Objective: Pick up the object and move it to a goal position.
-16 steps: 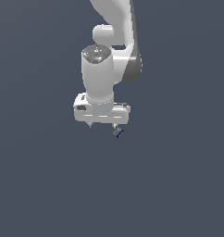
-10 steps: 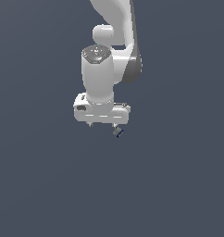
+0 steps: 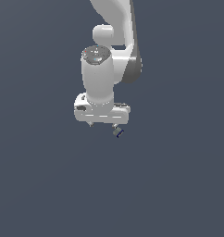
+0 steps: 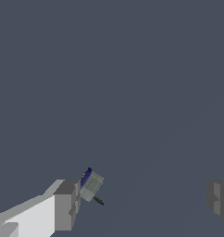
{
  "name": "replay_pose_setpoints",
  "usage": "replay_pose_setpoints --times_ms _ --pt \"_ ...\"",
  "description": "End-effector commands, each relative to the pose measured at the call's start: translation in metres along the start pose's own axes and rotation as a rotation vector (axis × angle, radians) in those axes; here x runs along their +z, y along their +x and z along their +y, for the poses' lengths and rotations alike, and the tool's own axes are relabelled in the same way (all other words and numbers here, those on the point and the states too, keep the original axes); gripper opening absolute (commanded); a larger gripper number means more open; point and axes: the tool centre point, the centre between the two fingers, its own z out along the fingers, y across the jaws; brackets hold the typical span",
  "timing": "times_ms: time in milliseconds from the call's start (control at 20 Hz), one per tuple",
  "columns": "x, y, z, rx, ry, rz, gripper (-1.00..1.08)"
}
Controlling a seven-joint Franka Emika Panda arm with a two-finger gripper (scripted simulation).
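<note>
The object (image 3: 117, 133) is a tiny grey-olive block with dark blue edges. In the exterior view it sits just below the white gripper (image 3: 103, 125), under the finger on the exterior view's right. In the wrist view the block (image 4: 90, 185) is right beside one grey fingertip (image 4: 65, 205), tilted, not between the two fingers. The other fingertip (image 4: 220, 196) stands far off across a wide gap. The gripper (image 4: 142, 201) is open and holds nothing. I cannot tell whether the block touches the near finger.
The white arm (image 3: 109, 60) rises from the gripper towards the top of the exterior view. All around is a plain dark grey-blue surface (image 3: 178, 185) with no other objects or edges in view.
</note>
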Motion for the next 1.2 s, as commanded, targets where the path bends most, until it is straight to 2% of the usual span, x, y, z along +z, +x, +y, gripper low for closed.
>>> replay_pose_setpoints --times_ms 0,500,1150 --pt "0.002 -0.001 -0.001 -0.013 -0.001 -0.001 1.00" --pt "0.027 -0.014 -0.009 -0.173 -0.008 -0.008 1.00" --pt "0.083 -0.053 -0.031 -0.580 -0.007 -0.023 1.00"
